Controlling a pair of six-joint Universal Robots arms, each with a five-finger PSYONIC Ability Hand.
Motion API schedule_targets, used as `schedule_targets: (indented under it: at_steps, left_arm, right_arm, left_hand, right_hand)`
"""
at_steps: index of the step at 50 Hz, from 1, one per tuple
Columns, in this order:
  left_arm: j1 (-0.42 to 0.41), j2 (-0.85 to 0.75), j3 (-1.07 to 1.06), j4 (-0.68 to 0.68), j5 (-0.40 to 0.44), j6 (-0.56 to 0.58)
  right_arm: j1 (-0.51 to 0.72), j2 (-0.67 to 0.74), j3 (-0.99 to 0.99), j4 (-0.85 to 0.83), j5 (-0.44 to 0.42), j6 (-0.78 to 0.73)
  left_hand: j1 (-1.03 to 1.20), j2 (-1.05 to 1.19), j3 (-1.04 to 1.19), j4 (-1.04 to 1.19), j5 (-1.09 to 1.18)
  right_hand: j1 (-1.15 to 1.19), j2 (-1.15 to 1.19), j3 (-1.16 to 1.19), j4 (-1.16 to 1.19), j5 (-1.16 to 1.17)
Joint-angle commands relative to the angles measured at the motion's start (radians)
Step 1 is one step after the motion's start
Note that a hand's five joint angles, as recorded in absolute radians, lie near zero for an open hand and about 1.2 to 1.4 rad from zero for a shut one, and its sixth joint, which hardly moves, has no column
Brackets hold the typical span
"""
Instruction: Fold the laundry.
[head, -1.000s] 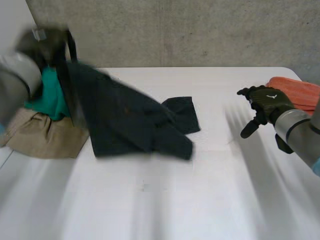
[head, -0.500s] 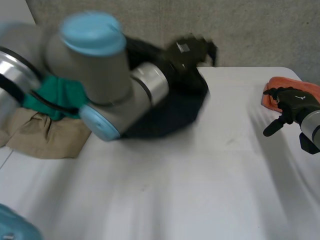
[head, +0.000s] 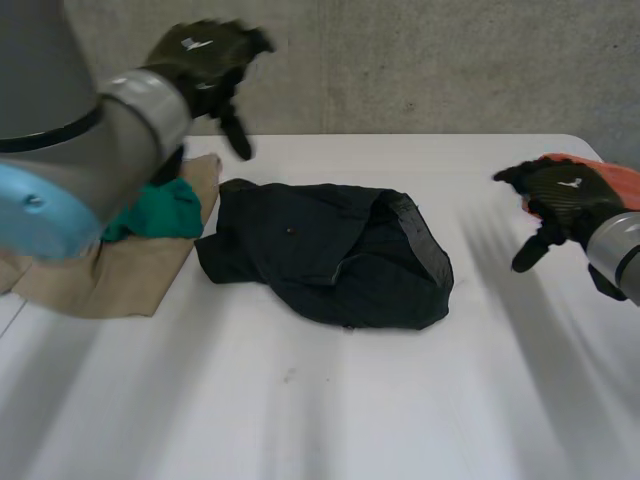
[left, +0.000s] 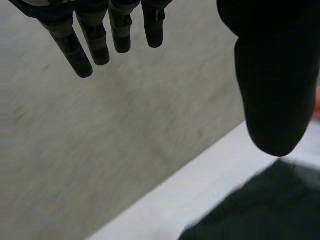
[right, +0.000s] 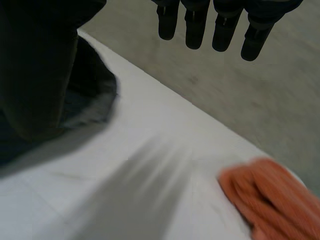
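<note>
Dropped by the left hand (head: 205, 55), the dark garment (head: 330, 255) now lies bunched in the middle of the surface (head: 400, 400), and that hand has lifted clear, fingers straight and empty; the right hand (head: 560, 197) hovers beside the orange cloth (head: 615, 178), fingers loose, holding nothing. With the garment doubled over itself and no corner plainly showing, a grab could catch a buried fold and drag the lump rather than spread it. Its edge seems to touch the tan cloth (head: 110, 285), so a pull there might haul that along.

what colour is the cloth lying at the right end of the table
Orange. The cloth shows best in the right wrist view.
</note>
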Motion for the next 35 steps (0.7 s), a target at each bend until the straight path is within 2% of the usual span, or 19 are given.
schedule_targets:
  at_steps: [1,4,8,14,22,25,26,29,31,35]
  left_arm:
    - [0.138,0.166,-0.348,0.032,-0.042,0.004]
    - [0.200,0.220,-0.487,0.086,0.010,0.006]
    - [0.275,0.269,-0.625,0.160,0.100,0.004]
    - [0.347,0.319,-0.751,0.253,0.198,0.003]
    - [0.372,0.321,-0.795,0.304,0.235,-0.003]
    - [0.367,0.320,-0.797,0.318,0.242,-0.003]
    - [0.362,0.313,-0.797,0.330,0.246,-0.003]
    - [0.356,0.283,-0.791,0.357,0.243,-0.002]
    - [0.353,0.266,-0.785,0.367,0.242,-0.003]
    - [0.344,0.226,-0.766,0.368,0.232,-0.003]
  right_arm:
    - [0.151,-0.038,0.013,0.069,-0.152,-0.175]
    - [0.218,-0.012,-0.019,0.088,-0.178,-0.248]
    - [0.307,0.081,-0.110,0.086,-0.126,-0.252]
    - [0.427,0.309,-0.336,0.089,0.035,-0.102]
    - [0.493,0.550,-0.590,0.084,0.148,0.073]
    - [0.490,0.589,-0.633,0.078,0.168,0.077]
    - [0.488,0.606,-0.648,0.071,0.175,0.081]
    - [0.488,0.618,-0.658,0.054,0.173,0.083]
    - [0.484,0.615,-0.653,0.037,0.170,0.084]
    - [0.456,0.574,-0.624,-0.038,0.181,0.106]
  left_hand:
    - [-0.022,-0.030,-0.038,-0.025,-0.050]
    - [-0.022,-0.030,-0.038,-0.025,-0.050]
    - [-0.022,-0.030,-0.038,-0.025,-0.050]
    - [-0.022,-0.030,-0.038,-0.025,-0.050]
    - [-0.022,-0.030,-0.038,-0.025,-0.050]
    - [-0.022,-0.030,-0.038,-0.025,-0.050]
    - [-0.022,-0.030,-0.038,-0.025,-0.050]
    - [-0.022,-0.030,-0.038,-0.025,-0.050]
    - [-0.022,-0.030,-0.038,-0.025,-0.050]
    - [-0.022,-0.030,-0.038,-0.025,-0.050]
  right_hand:
    - [-0.049,-0.032,-0.034,-0.042,-0.043]
    - [-0.049,-0.032,-0.034,-0.042,-0.043]
    - [-0.049,-0.032,-0.034,-0.042,-0.043]
    - [-0.049,-0.032,-0.034,-0.042,-0.043]
    - [-0.047,-0.029,-0.032,-0.039,-0.041]
    - [0.129,0.147,0.144,0.137,0.135]
    - [0.275,0.293,0.290,0.283,0.281]
    - [0.499,0.516,0.514,0.507,0.505]
    - [1.143,1.160,1.158,1.150,1.149]
    - [1.172,1.190,1.188,1.180,1.179]
